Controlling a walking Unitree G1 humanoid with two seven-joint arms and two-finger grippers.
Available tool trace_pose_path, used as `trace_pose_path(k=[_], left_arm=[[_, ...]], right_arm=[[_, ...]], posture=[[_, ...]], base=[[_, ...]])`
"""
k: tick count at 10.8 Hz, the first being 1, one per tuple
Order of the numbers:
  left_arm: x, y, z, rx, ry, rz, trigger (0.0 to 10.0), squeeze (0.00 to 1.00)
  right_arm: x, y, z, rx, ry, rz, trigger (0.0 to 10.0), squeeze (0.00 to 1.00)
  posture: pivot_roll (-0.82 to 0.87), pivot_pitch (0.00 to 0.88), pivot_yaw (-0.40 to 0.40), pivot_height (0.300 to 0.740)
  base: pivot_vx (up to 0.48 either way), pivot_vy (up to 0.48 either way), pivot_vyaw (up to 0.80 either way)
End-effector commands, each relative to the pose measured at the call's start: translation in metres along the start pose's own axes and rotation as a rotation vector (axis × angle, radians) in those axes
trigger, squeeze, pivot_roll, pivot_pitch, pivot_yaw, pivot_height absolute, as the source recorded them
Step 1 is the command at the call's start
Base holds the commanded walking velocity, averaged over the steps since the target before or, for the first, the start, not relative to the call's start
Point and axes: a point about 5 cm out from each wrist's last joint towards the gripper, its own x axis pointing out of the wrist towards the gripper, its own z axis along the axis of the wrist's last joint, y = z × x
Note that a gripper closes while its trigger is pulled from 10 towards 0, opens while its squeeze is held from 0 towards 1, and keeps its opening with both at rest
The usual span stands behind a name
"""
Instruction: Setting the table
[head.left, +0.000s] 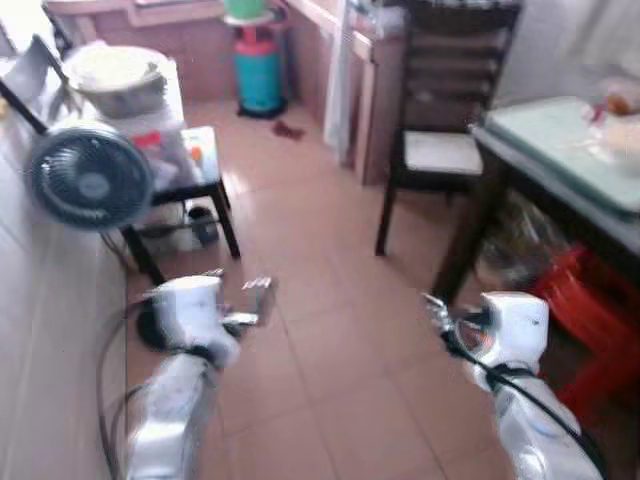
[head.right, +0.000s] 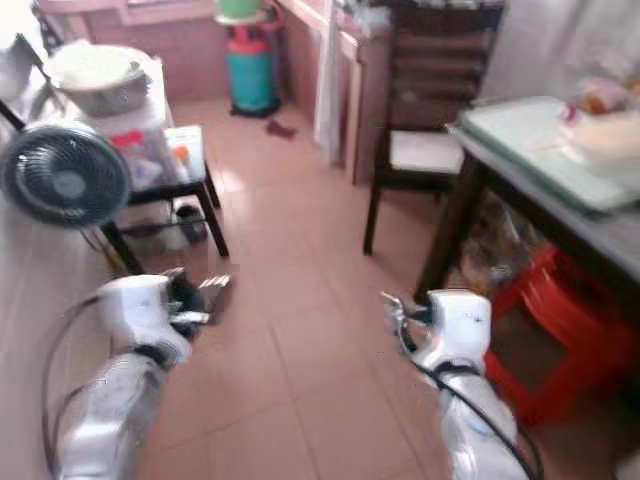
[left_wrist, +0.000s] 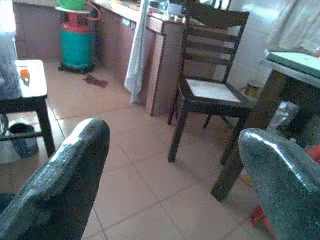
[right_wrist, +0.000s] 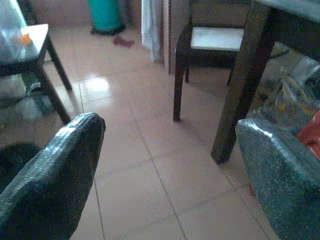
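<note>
The dining table (head.left: 560, 165), with a pale green top and dark legs, stands at the right. Blurred pale items (head.left: 618, 125) lie on its far end. My left gripper (left_wrist: 172, 132) hovers high over the tiled floor at the left. It is open with nothing between its black fingers (left_wrist: 65, 175). My right gripper (right_wrist: 170, 122) is held a little lower near the table's leg (right_wrist: 240, 85). It too is open and empty. Both white wrists show in the left eye view, the left gripper (head.left: 256, 298) and the right gripper (head.left: 438, 312) pointing forward.
A dark wooden chair (head.left: 440, 150) stands at the table's far side. A red plastic stool (head.left: 590, 300) and bags sit under the table. At the left are a fan (head.left: 90, 180), a small black table (head.left: 205, 185), a large bowl (head.left: 115, 80) and, farther back, a teal gas cylinder (head.left: 258, 70).
</note>
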Motion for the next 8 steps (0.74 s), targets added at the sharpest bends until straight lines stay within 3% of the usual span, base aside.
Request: trace_pose_path(k=[1, 4, 8], left_arm=[[-0.0072, 0.0151, -0.0012, 0.016, 0.014, 0.047, 10.0, 0.0], [-0.0059, 0.0143, -0.002, 0.019, 0.019, 0.041, 10.0, 0.0], [-0.0071, 0.0131, -0.0055, 0.02, 0.036, 0.034, 10.0, 0.0]], right_arm=[[0.0031, 0.0104, 0.0043, 0.012, -0.021, 0.034, 10.0, 0.0], [0.004, 0.0095, 0.0033, 0.012, -0.018, 0.034, 10.0, 0.0], [0.005, 0.0114, 0.0037, 0.009, -0.02, 0.037, 10.0, 0.0]], posture=[[-0.05, 0.051, 0.045, 0.74], [-0.06, 0.049, 0.041, 0.74], [-0.06, 0.049, 0.039, 0.74]], base=[[0.368, 0.0, -0.8], [0.364, 0.0, -0.71], [0.33, 0.0, 0.0]])
